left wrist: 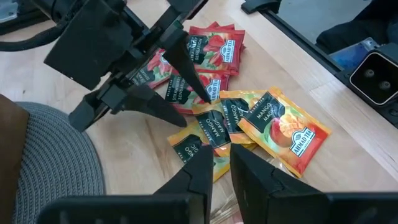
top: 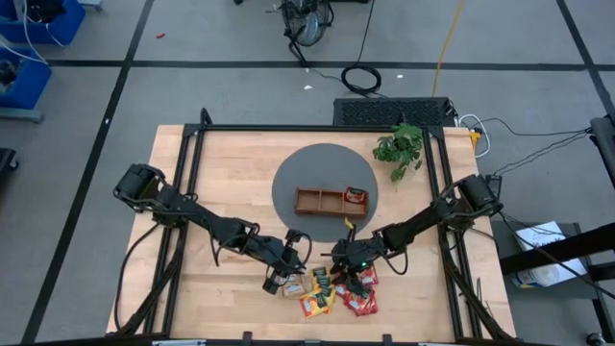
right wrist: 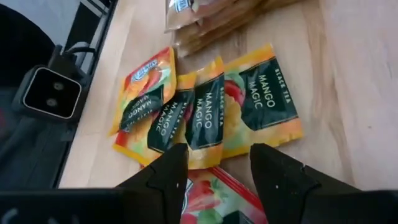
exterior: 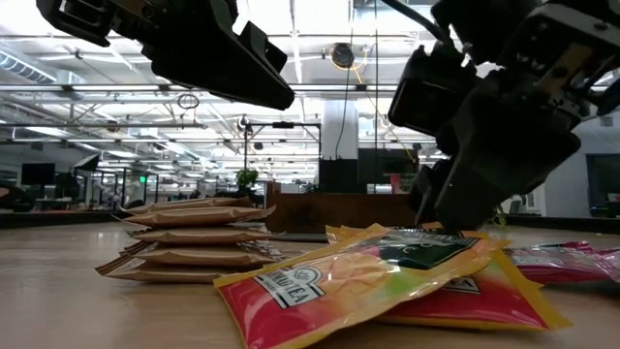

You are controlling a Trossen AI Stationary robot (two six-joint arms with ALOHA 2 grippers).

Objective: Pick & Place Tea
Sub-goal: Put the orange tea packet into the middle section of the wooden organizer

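high view puts the tea pile point(top: 332, 291) nearest me, at six o'clock on the surface point(top: 221, 163), with both arms bent down over it. from the low camera i see a yellow-and-red sachet point(exterior: 368, 276) lying closest, its corner lifted over another one, and at nine o'clock from it a flat stack of beige sachets point(exterior: 189, 242). pink-red sachets point(exterior: 572, 260) lie at three o'clock.

the left gripper point(top: 286, 274) hangs just above the nine o'clock side of the pile. in its own wrist view the two fingers point(left wrist: 196, 177) stand close with a thin gap, over the mango sachets point(left wrist: 239, 121) and holding none that i can see; i cannot tell whether they are closing or parting. the right gripper point(top: 348, 272) sits over the three o'clock side of the pile. its fingers point(right wrist: 168, 171) are part open, with four orange mango packets point(right wrist: 205, 112) fanned out under them and a red one point(right wrist: 214, 202) between the fingertips, not pinched.

further on, at twelve o'clock from the pile, the wooden tray point(top: 332, 201) rests on the grey round mat point(top: 293, 178); one red sachet point(top: 356, 195) lies in its three o'clock compartment. the plant point(top: 402, 147) stands beyond, at about one o'clock.
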